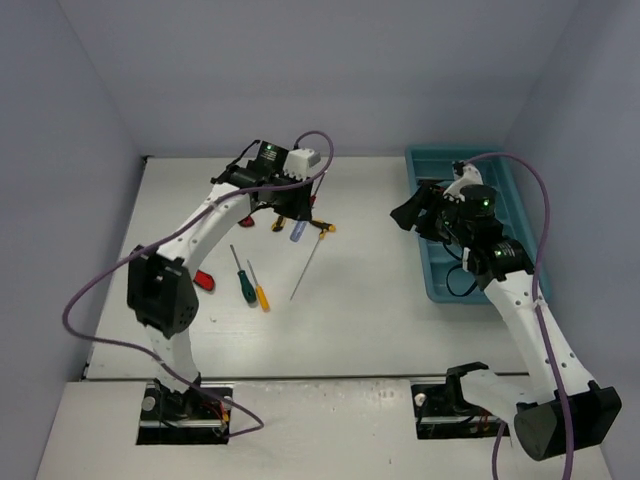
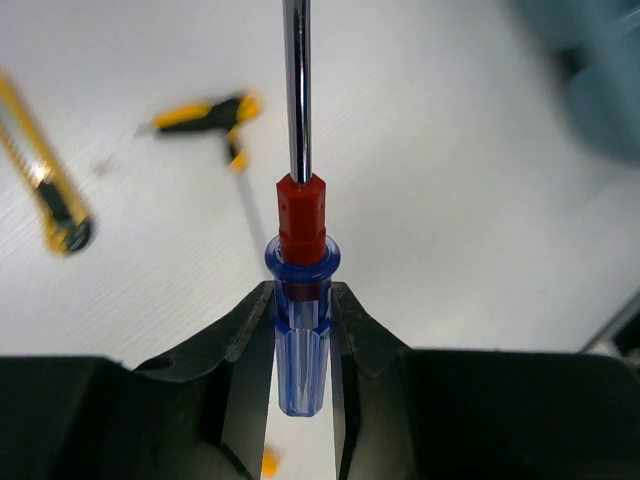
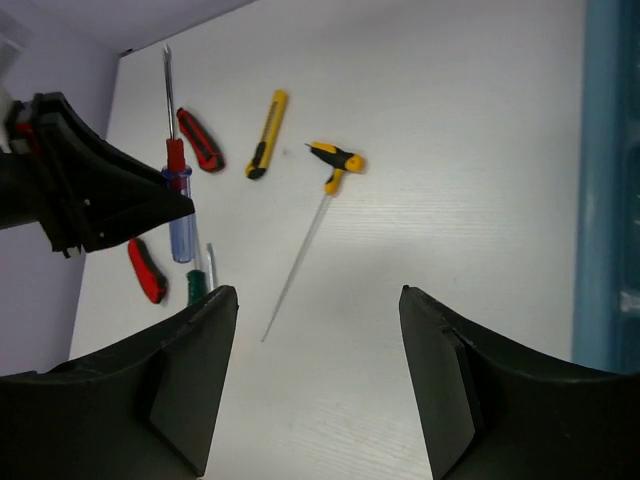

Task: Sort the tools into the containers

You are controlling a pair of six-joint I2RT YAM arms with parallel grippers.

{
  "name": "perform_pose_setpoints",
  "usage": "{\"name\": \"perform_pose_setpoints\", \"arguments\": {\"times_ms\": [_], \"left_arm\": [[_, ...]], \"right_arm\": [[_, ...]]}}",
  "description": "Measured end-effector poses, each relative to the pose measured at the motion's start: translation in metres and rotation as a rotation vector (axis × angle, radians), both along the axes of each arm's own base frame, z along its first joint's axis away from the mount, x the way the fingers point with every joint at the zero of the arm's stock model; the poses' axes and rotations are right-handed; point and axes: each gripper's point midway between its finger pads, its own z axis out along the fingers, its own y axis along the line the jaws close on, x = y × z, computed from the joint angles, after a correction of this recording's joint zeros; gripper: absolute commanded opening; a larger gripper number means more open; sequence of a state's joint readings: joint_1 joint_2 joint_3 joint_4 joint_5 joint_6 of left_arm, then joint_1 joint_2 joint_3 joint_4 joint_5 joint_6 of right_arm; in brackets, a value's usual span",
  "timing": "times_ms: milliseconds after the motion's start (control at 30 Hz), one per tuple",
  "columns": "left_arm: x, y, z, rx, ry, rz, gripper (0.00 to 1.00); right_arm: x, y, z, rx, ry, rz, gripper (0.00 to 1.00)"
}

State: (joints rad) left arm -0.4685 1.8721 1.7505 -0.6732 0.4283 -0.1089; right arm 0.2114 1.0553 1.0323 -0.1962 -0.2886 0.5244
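Blue clear-plastic-handled screwdriver with red collar (image 2: 300, 345): being gripped at the handle by the left pincer (image 2: 300, 292), hanging above the white tabletop (image 1: 380, 300), steel shaft pointing away from the wrist. Lying on the tabletop nearby: yellow utility knife (image 3: 266, 135), red utility knife (image 3: 200, 140), yellow-and-black T-handled thin rod (image 3: 335, 160). Right pincer (image 3: 317, 300) hovering spread wide, holding nothing, just beside the long teal plastic tray (image 3: 605, 150).

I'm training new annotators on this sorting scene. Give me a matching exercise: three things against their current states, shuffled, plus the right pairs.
Things:
1. blue screwdriver
2. yellow knife
3. right gripper

States:
A. open, holding nothing
B. clamped in the left gripper
C. lying on the table

Pairs: 1-B; 2-C; 3-A
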Motion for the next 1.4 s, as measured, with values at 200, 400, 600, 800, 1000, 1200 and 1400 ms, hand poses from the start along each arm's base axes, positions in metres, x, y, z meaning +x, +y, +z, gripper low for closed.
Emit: {"name": "perform_pose_setpoints", "arguments": {"times_ms": [200,400,600,800,1000,1200,1400], "left_arm": [[-0.040,-0.065,0.091,-0.330,-0.115,-0.052,0.00],[-0.054,-0.092,0.091,-0.453,-0.029,-0.053,0.00],[-0.053,-0.099,0.099,-0.506,-0.011,-0.045,0.00],[-0.057,-0.104,0.103,-0.536,-0.006,-0.060,0.00],[-0.066,-0.101,0.091,-0.526,0.023,-0.055,0.00],[-0.067,-0.101,0.093,-0.528,0.022,-0.059,0.00],[-0.069,-0.103,0.094,-0.532,0.025,-0.069,0.00]], "right_arm": [[0.005,0.050,0.039,0.044,-0.097,0.150,0.63],[0.008,0.085,0.050,0.063,-0.137,0.236,0.63],[0.010,0.102,0.048,0.062,-0.145,0.270,0.62],[0.018,0.098,0.046,0.038,-0.155,0.227,0.58],[0.026,0.091,0.048,0.017,-0.175,0.182,0.51],[0.028,0.089,0.046,0.009,-0.177,0.169,0.50],[0.032,0.097,0.034,0.000,-0.150,0.182,0.49]]}}
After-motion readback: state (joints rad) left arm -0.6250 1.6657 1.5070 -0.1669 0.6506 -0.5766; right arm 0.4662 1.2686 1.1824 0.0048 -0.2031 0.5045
